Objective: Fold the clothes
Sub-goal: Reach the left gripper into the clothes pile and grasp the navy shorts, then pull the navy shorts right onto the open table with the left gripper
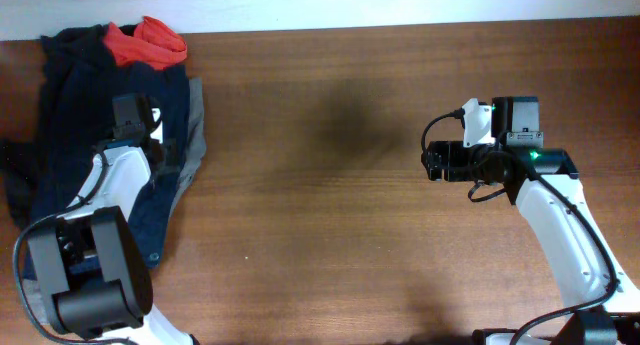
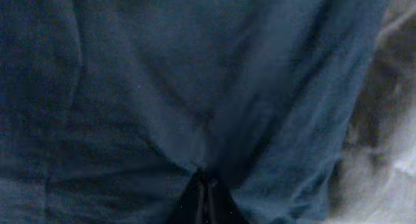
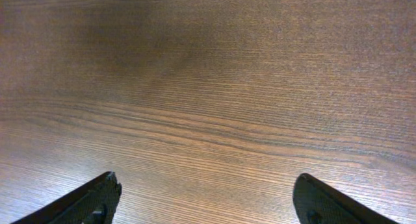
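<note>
The clothes lie in a heap at the table's far left. A large navy blue piece (image 1: 75, 115) is the biggest, with a red-orange piece (image 1: 148, 43) and a black piece (image 1: 72, 40) at its top and a grey edge (image 1: 197, 125) on its right. My left gripper (image 1: 135, 115) is down on the navy piece. In the left wrist view navy cloth (image 2: 162, 87) fills the frame, its creases running into the shut left gripper (image 2: 206, 191). My right gripper (image 1: 432, 163) hangs over bare wood at the right. It is open, its fingertips (image 3: 97, 195) wide apart around nothing, the right gripper (image 3: 207, 193) empty.
The brown wooden table (image 1: 330, 215) stretches between the two arms. Pale grey cloth (image 2: 390, 152) shows at the right edge of the left wrist view. The white wall edge (image 1: 400, 5) runs along the back of the table.
</note>
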